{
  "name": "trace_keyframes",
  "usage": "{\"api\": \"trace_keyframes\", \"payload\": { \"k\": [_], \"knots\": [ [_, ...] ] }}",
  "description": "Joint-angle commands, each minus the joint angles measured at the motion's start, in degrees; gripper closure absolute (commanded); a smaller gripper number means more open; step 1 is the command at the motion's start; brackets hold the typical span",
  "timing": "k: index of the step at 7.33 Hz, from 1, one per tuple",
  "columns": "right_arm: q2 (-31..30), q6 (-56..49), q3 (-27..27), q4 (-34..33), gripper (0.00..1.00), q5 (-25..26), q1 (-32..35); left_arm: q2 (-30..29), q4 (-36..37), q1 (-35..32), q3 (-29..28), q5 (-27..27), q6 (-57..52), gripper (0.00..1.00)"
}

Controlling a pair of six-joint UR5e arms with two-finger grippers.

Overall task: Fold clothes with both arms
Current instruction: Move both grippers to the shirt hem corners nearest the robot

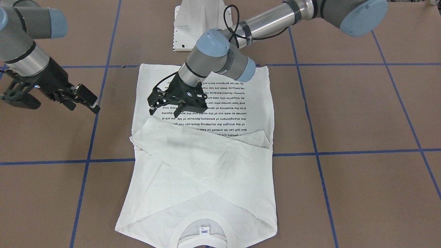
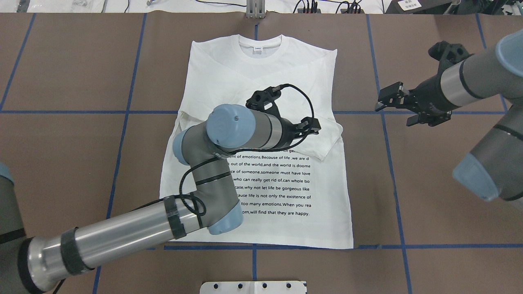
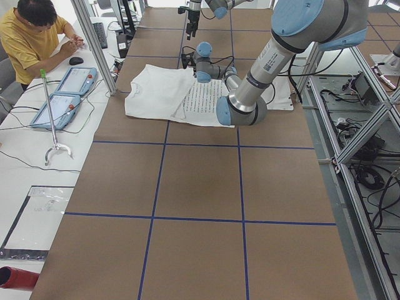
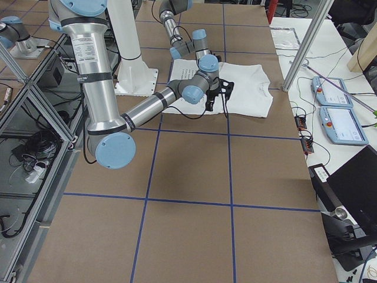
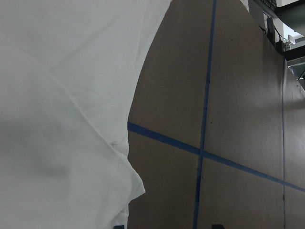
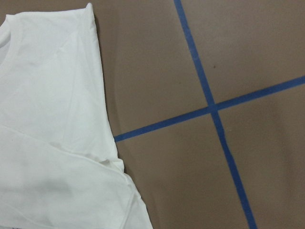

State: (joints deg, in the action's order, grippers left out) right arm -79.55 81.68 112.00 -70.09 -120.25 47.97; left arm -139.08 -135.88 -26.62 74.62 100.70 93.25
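The collar [image 1: 201,217] of the shirt [image 1: 206,182] lies nearest in the front view. The shirt is flat on the table [image 1: 361,113], print side up, with both sleeves crossed over the chest, which I judge is meant to narrow it for folding. The left gripper [image 1: 164,111] hovers above the top sleeve [image 1: 193,141], jaws spread and empty, probably placed to take its edge. The right gripper [image 1: 83,104] hangs beside the shirt, apart from it, likewise spread and holding nothing. No container shows.
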Motion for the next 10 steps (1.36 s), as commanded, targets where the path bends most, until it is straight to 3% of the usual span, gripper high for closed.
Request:
{"api": "trace_keyframes", "payload": {
  "k": [1,2,4,6,10],
  "knots": [
    [-0.5,13.6,4.2,-0.7,0.01,14.4,-15.3,11.2,9.6,-2.8,13.9,3.8,-11.1,0.06],
    [-0.8,18.0,5.8,-1.2,0.02,18.2,-20.5,15.2,11.1,-4.8,18.2,6.8,-12.8,0.07],
    [0.1,27.2,11.3,-14.0,0.11,30.9,-32.8,22.2,11.1,-6.3,25.0,7.4,-13.0,0.1],
    [-1.0,39.5,9.5,-14.7,0.13,33.7,-38.6,22.8,11.1,-6.7,25.1,7.3,-13.0,0.13],
    [-2.2,42.0,7.5,-14.7,0.17,34.7,-40.7,22.8,11.0,-6.6,25.1,7.2,-12.8,0.13]
  ]
}}
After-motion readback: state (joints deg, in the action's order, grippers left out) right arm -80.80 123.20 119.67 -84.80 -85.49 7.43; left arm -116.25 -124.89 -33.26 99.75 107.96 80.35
